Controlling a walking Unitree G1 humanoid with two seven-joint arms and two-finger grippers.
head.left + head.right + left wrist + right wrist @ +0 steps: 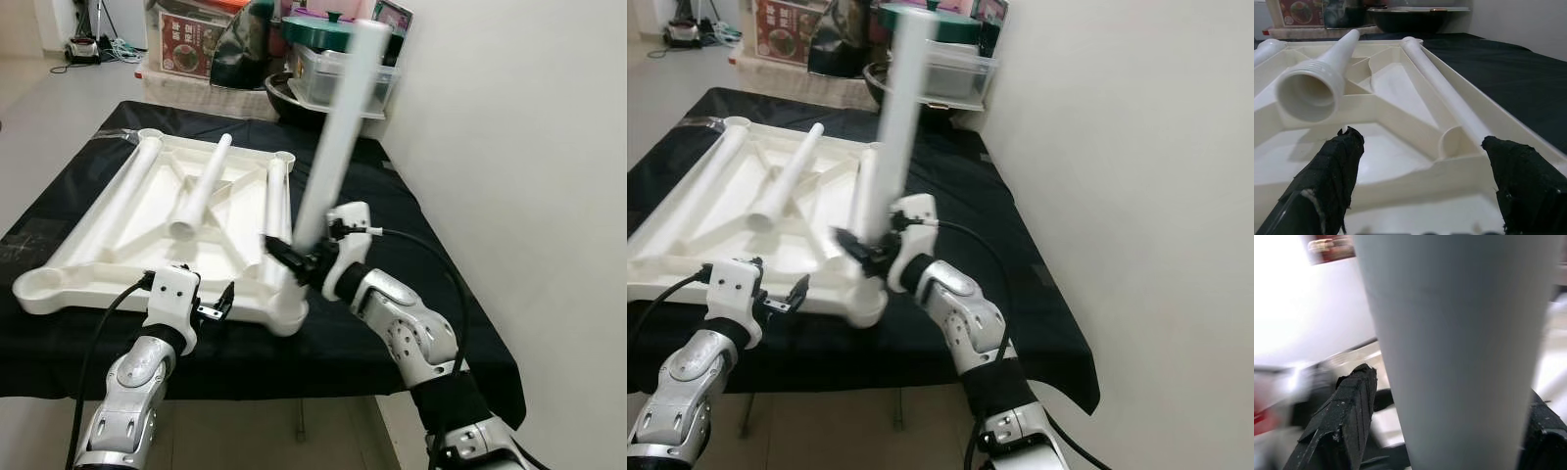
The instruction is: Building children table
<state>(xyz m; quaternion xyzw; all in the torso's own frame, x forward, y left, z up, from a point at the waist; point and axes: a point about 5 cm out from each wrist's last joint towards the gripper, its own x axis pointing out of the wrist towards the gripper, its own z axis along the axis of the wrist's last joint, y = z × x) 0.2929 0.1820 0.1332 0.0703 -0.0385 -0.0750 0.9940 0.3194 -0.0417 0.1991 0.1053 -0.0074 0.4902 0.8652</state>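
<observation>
Left eye view shows the white table leg [338,132] raised almost upright, leaning a little toward one o'clock, its lower end clenched in the right claw [294,257] just above the near right corner socket [285,315] of the upturned table top panel [88,245]. The leg is blurred, so it is likely being swung. Three more legs [204,186] lie loose inside the panel's ribbed underside, pointing toward twelve o'clock. In the left wrist view the left claw [1422,171] is spread wide and grips nothing, its fingers [1334,171] hovering at the panel's near edge, at about seven o'clock from the held leg. The panel rests on a black-draped tabletop [411,274], with pots and boxes [323,59] stacked at the far end beside the wall. To seat the leg well, I would judge it should be brought square over the socket before pressing or turning (a tilted start could jam the thread), while the left claw steadies the panel's rim against sliding.
</observation>
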